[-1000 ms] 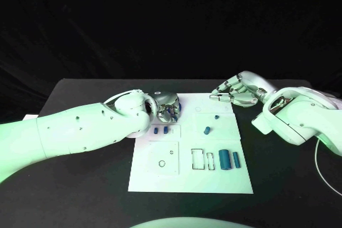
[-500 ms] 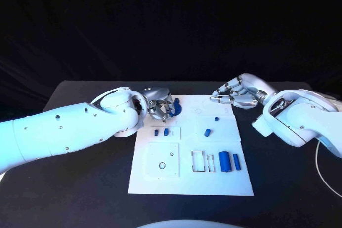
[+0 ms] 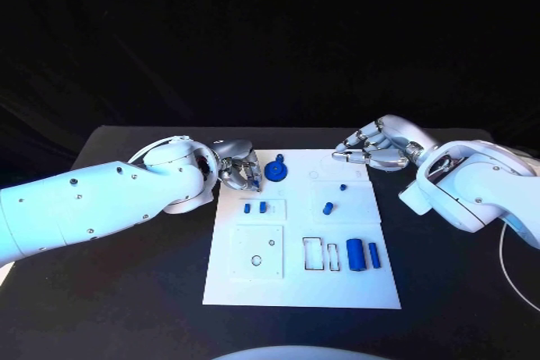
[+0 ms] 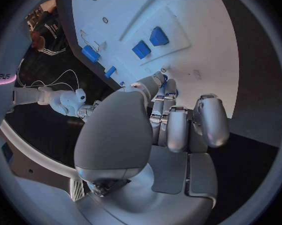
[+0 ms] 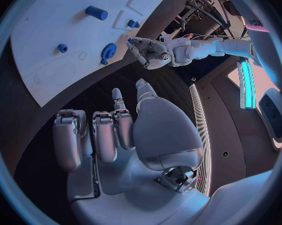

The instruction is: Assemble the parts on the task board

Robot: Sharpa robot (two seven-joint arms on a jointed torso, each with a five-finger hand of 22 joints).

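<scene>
White board (image 3: 302,286) flat in the middle of the black table (image 3: 124,282). Left hand (image 3: 242,172) at the board's far left corner, fingers curled inward, a small blue part held at the fingertips. Just beside those fingers, on the board, a round blue part with a short stem (image 3: 278,170), apart from the hand. Right hand (image 3: 371,151) over the board's far right corner, fingers bent and close together, nothing in them. Two small blue blocks (image 3: 254,208) side by side on the board's left half. Small blue peg (image 3: 342,187) and a short blue cylinder (image 3: 326,208) on its right half. Nearer the board's front, two long blue cylinders (image 3: 362,254) lying beside rectangular outlines.
</scene>
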